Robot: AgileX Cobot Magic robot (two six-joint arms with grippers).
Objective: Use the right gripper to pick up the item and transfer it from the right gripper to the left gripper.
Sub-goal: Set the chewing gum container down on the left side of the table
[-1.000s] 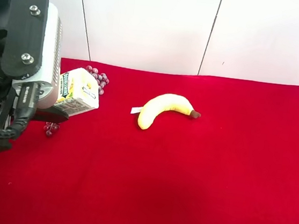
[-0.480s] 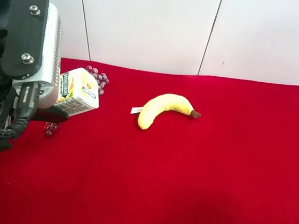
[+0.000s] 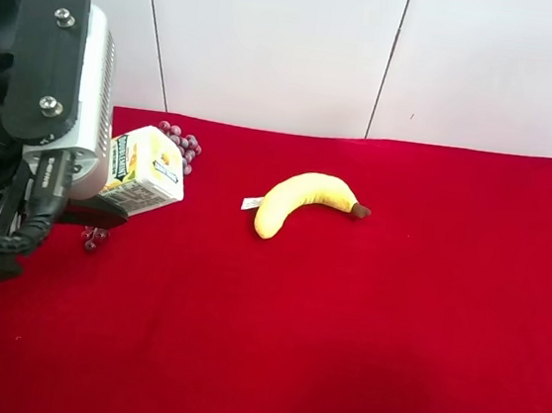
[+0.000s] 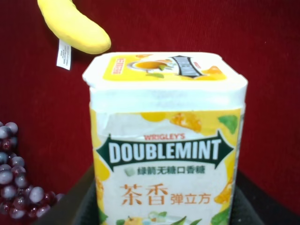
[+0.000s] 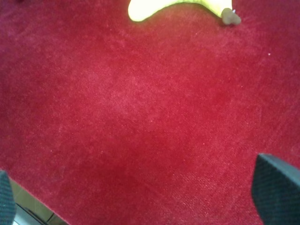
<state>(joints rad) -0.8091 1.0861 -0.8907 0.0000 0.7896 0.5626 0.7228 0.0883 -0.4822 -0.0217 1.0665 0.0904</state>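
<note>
The item [image 4: 166, 140], a white and yellow carton printed DOUBLEMINT, fills the left wrist view between two black fingers [image 4: 77, 204]. My left gripper [image 4: 164, 208] is shut on it. From the exterior high camera the item [image 3: 146, 174] hangs tilted just above the red cloth at the left, held by the arm with the silver-grey ribbed block [image 3: 89, 96]; the left gripper [image 3: 117, 203] sits under it. My right gripper [image 5: 140, 192] is open over bare red cloth, with nothing between its fingertips [image 5: 276, 187]. It does not show in the exterior high view.
A yellow plush banana [image 3: 301, 201] lies mid-table, and the right wrist view catches the banana [image 5: 154, 7] at its edge. Purple grapes [image 3: 181, 144] sit behind the carton, and a few loose grapes [image 3: 93, 238] lie below it. The red cloth [image 3: 392, 329] covers the table up to a white wall.
</note>
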